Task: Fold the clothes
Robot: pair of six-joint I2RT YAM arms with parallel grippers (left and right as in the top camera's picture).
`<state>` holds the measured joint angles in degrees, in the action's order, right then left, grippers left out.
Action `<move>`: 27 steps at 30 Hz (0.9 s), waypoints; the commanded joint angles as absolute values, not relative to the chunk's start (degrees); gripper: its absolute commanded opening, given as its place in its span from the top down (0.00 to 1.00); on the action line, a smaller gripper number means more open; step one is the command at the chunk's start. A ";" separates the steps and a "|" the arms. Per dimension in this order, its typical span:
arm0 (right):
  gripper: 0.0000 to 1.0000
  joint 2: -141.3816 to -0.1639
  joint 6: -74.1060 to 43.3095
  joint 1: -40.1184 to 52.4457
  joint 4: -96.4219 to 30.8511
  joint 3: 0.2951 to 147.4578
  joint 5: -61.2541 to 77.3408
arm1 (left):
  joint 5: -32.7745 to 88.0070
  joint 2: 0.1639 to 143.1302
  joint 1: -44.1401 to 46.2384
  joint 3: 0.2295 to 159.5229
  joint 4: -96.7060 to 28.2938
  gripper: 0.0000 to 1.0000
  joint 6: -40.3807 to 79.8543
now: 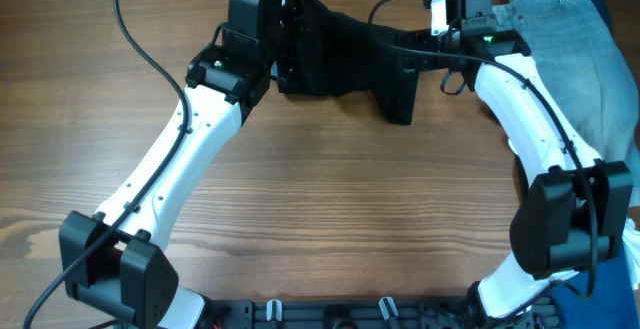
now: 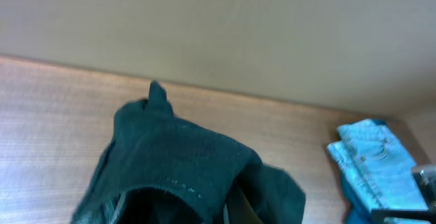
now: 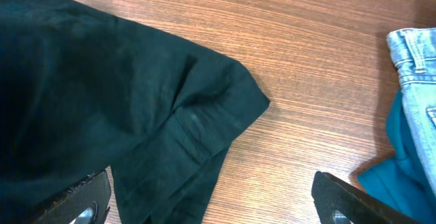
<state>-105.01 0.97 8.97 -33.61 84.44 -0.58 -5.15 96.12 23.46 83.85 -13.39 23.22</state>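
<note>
Table from above: black garment is bunched at 12 o'clock by the far edge, strung btwn the two arms. L gripper is at its 9 o'clock end, buried in the cloth. R gripper is at its 3 o'clock end, touching or just over the fabric, can't tell which. Light jeans sit at approx 1–2 o'clock, beyond the R arm and apart from the garment.

L wrist view: the garment humps up right in front of the lens at 6 o'clock of the frame, hiding the fingers. L gripper is closed tight w/ cloth gathered around it, so it looks pinched in there. Folded jeans are at 4 o'clock, w/ bare wood around.

R wrist view: R gripper has its fingers spread wide, one at 7 o'clock and one at 5 o'clock, nothing gripped. Garment fills the 9–12 o'clock side, held up off the wood toward the L gripper, one corner pointing to 3 o'clock. Its edge runs by the 7 o'clock finger. Jeans are at 2 o'clock w/ blue-green cloth at 4 o'clock, both clear of the garment.
</note>
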 commanded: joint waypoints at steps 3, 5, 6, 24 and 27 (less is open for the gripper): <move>0.30 -112.60 1.28 9.15 -34.00 84.62 7.35 | -6.11 96.60 23.31 84.86 -17.50 0.96 25.12; 0.18 -114.78 1.21 9.17 -33.67 84.62 10.00 | -6.11 96.60 23.31 84.86 -17.67 0.96 25.10; 0.16 -115.66 1.17 9.17 -33.54 84.62 10.41 | -6.09 96.60 23.31 84.86 -17.65 0.96 25.10; 0.96 -117.56 1.02 9.17 -29.17 84.62 10.46 | -6.09 96.62 23.40 84.86 -19.25 0.96 25.12; 0.96 -117.54 1.39 9.17 -29.12 84.62 10.46 | -6.09 96.62 23.42 84.86 -19.49 0.96 25.10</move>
